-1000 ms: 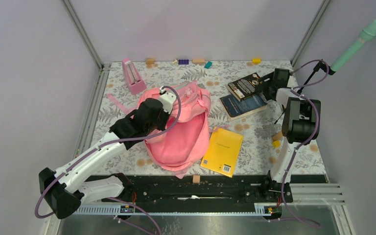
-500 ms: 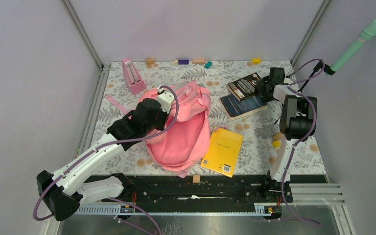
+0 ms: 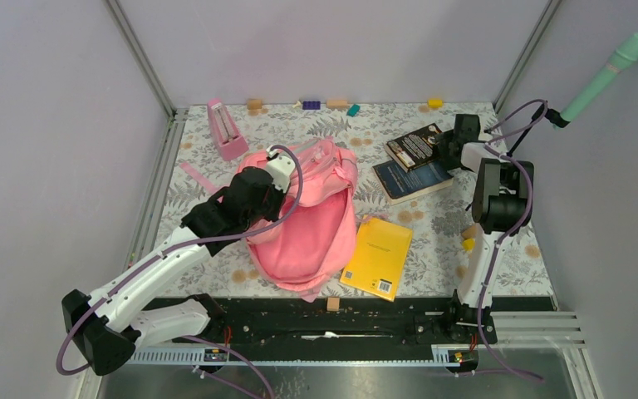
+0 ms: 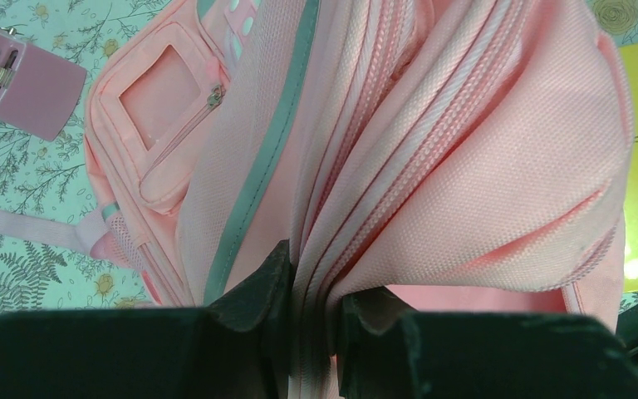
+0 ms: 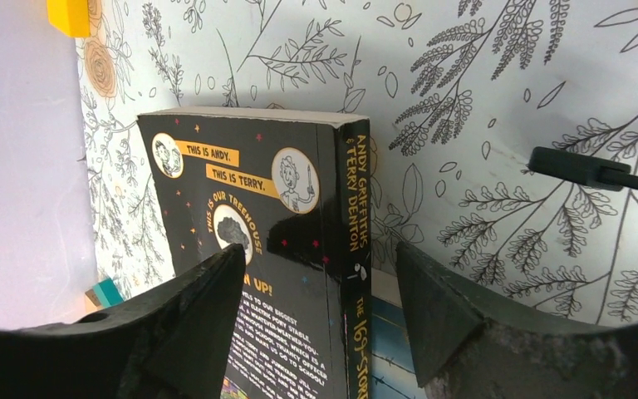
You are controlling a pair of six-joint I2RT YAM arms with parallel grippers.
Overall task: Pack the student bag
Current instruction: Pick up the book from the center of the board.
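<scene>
While my left hand (image 4: 311, 283) is pressed together on a gathered fold of the student bag (image 4: 482, 166), the fabric stands up in ridges between the fingers. Grip looks firm.

- Bag: lies on the table (image 3: 440, 220), centre-left of the top view. I judge the pinched fold to be the rim of its mouth; I cannot see inside from my wrist.
- Yellow book (image 3: 378, 253): flat, just beside the bag, lower centre. Not touched.
- Further up, upper right of the top view: black book (image 5: 241, 183) lies on a blue book (image 3: 411, 179).
- Right hand (image 5: 320, 253): spread, one finger over the cover side, the other beside the spine. Nothing is pinched yet.

Step in hand, as I read it: take the black book for packing.

To do it well:
- Centre the spine between the fingers before closing.
- Catch the black book alone, not the blue one.
- Lift level so the pages do not fan.
- Hold the bag fold high and steady.

Risk: a slip on the glossy cover.
</scene>
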